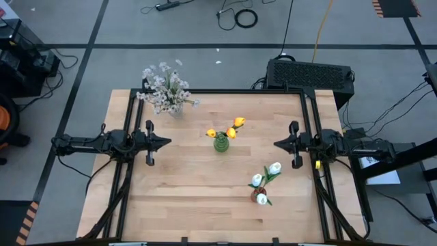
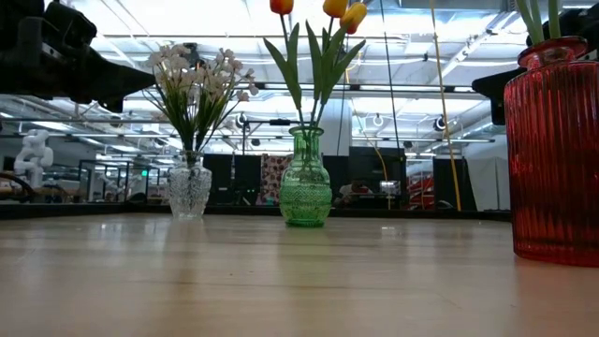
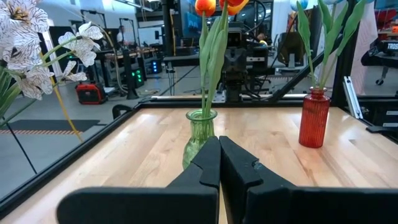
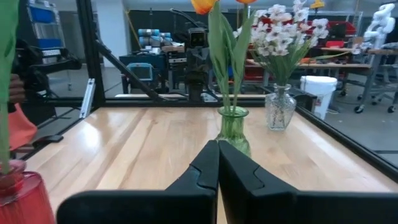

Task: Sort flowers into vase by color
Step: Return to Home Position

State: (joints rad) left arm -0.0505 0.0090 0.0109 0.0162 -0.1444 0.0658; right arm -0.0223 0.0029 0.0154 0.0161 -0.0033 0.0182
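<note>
Flowers point(image 1: 231, 128) fill three vases on my wooden table point(image 1: 205, 205), one kind to each. The orange-yellow tulips point(image 2: 337, 11) stand upright in the green vase point(image 1: 220, 143), which sits near the middle of the table, roughly on the line between my two grippers. The bushy spray of pale blossoms point(image 1: 166, 85) is in the clear glass vase point(image 1: 175, 109) at the far left corner, close to the table's back edge. The white tulips point(image 1: 266, 179) lean out of the red vase point(image 1: 256, 195), which stands toward the near right part of the table, well apart from the green one. My left gripper point(image 1: 166, 143) hangs over the left side of the table, about halfway along its depth, pointing inward toward the centre; from its wrist camera I see its two dark fingers pressed flat against each other with nothing between them, the green vase straight ahead and the red vase off to one side beyond it. My right gripper point(image 1: 278, 144) mirrors it over the right side, facing the left one across the green vase, and its fingers are likewise clenched together on nothing. Neither gripper touches any vase or stem. From table height, all three vases stand upright on the wood.
</note>
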